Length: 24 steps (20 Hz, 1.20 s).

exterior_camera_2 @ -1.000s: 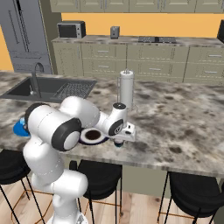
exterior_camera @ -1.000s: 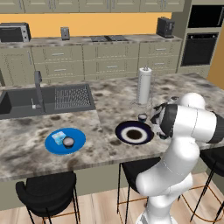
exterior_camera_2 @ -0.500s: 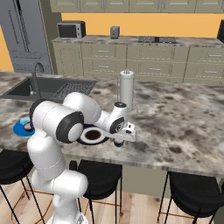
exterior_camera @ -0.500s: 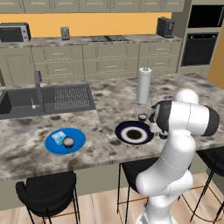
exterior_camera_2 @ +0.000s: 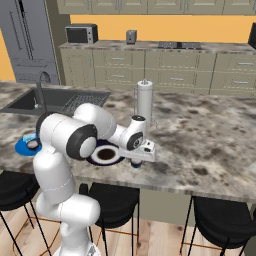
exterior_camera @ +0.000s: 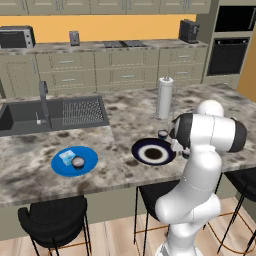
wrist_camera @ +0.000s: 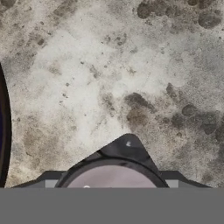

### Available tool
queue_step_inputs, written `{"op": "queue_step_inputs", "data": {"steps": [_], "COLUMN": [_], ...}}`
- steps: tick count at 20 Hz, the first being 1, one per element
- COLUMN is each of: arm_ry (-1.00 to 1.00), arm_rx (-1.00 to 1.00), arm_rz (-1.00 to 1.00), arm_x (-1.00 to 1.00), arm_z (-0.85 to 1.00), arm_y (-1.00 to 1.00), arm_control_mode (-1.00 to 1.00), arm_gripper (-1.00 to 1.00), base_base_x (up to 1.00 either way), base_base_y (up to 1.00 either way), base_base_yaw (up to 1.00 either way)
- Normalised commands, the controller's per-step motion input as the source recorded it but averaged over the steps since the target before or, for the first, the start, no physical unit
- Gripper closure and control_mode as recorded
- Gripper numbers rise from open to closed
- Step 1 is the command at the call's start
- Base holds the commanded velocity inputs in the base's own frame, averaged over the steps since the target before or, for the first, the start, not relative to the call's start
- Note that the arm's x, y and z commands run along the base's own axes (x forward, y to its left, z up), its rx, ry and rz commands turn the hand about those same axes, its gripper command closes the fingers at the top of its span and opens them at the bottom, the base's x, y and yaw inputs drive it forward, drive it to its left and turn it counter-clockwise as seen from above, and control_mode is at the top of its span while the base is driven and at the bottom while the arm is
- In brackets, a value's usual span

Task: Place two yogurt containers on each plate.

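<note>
Kitchen counter [exterior_camera: 125, 165]: blue plate [exterior_camera: 74, 161] holding a cup and a small light-blue box; fingers [wrist_camera: 112, 175] closing around a second cup [wrist_camera: 111, 181] beside the dark plate [exterior_camera: 153, 151]; grip uncertain.

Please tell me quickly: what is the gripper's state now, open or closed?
Gripper: closing around a round yogurt container on the counter beside the dark plate; a firm grip cannot be told.
</note>
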Motion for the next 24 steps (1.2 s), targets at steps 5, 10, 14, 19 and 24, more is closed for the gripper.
{"op": "queue_step_inputs", "data": {"steps": [5,10,14,19,24], "arm_ry": [0.0,0.0,0.0,0.02,0.02], "arm_rx": [0.0,0.0,0.0,0.0,0.0], "arm_rz": [0.0,0.0,0.0,0.0,0.0], "arm_x": [0.0,-0.01,-0.09,-0.11,-0.02], "arm_z": [0.0,0.28,0.49,0.38,0.27], "arm_y": [0.08,0.12,0.14,0.48,0.72], "arm_control_mode": [-1.0,-1.0,-1.0,-1.0,-1.0], "arm_gripper": [1.0,1.0,1.0,1.0,1.0], "base_base_x": [0.0,0.0,0.0,0.0,0.0], "base_base_y": [0.0,0.0,0.0,0.0,0.0], "base_base_yaw": [0.0,0.0,0.0,0.0,0.0]}}
